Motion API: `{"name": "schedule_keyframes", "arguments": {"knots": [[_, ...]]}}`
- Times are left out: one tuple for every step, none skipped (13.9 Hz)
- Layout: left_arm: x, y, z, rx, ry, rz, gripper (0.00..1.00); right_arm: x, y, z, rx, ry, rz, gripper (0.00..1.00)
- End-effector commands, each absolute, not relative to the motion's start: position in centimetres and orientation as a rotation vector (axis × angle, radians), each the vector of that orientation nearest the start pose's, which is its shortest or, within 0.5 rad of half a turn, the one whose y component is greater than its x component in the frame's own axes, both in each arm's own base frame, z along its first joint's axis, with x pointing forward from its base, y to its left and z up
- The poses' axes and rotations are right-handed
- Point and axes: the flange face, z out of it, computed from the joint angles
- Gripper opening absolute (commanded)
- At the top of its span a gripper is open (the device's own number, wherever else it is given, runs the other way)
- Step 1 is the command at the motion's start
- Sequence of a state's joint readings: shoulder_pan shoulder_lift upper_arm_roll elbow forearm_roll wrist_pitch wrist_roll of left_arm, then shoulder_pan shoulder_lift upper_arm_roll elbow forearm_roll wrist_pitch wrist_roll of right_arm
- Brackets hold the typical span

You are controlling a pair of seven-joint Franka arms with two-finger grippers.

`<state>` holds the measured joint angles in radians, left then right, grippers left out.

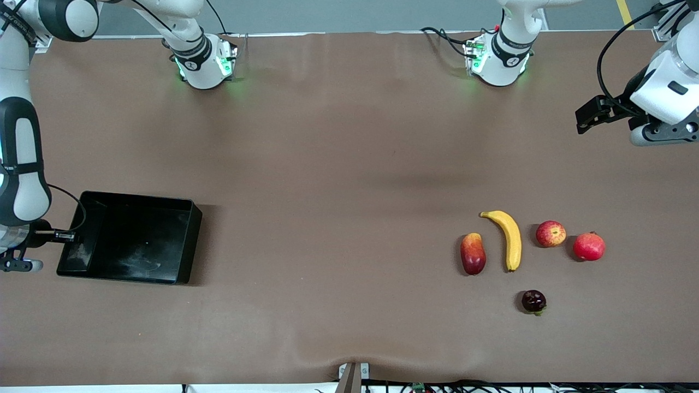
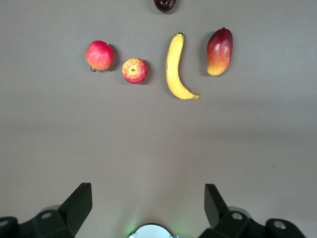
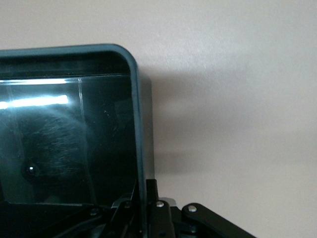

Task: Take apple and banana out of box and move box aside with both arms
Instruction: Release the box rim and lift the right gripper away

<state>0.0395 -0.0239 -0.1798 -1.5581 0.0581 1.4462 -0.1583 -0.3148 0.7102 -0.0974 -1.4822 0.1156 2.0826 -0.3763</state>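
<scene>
The black box (image 1: 136, 237) lies at the right arm's end of the table. My right gripper (image 1: 66, 236) is shut on its end wall; in the right wrist view the thin wall (image 3: 135, 114) runs between the jaws of the right gripper (image 3: 146, 193). The yellow banana (image 1: 509, 238) and the red-yellow apple (image 1: 550, 233) lie side by side toward the left arm's end, also seen as banana (image 2: 174, 67) and apple (image 2: 134, 70). My left gripper (image 1: 590, 114) hangs open over bare table, well clear of the fruits; its fingers (image 2: 79, 206) stand wide apart, and nothing is between them.
An elongated red-yellow fruit (image 1: 473, 253) lies beside the banana. An all-red round fruit (image 1: 588, 246) lies beside the apple. A small dark fruit (image 1: 533, 301) sits nearer the front camera. Brown tabletop stretches between box and fruits.
</scene>
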Motion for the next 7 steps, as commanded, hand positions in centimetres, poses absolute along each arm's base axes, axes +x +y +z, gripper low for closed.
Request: {"name": "schedule_keyframes", "arguments": {"knots": [[52.6,-6.8,63.6,-3.078,-0.049,0.113,1.0,64.8,-27.6,24.5,-3.018,0.01,0.066,0.91],[52.6,-6.7,63.4,-3.078,-0.053,0.121,1.0,64.8,-27.8,24.6,-3.003,0.026,0.053,1.0],[52.7,-6.6,63.3,-3.077,-0.053,0.123,1.0,64.7,-28.0,24.6,-2.999,0.021,0.052,1.0],[52.7,-6.5,63.3,-3.076,-0.055,0.123,1.0,64.6,-28.6,24.8,-2.999,0.036,0.043,1.0],[52.7,-6.6,63.3,-3.077,-0.053,0.123,1.0,64.8,-28.6,25.3,-3.002,0.034,0.03,1.0],[52.7,-6.6,63.5,-3.077,-0.053,0.116,1.0,65.4,-28.0,26.0,-3.005,0.019,0.013,1.0],[52.6,-6.9,63.7,-3.079,-0.044,0.111,1.0,65.8,-27.5,26.7,-3.004,0.005,-0.002,1.0]]}}
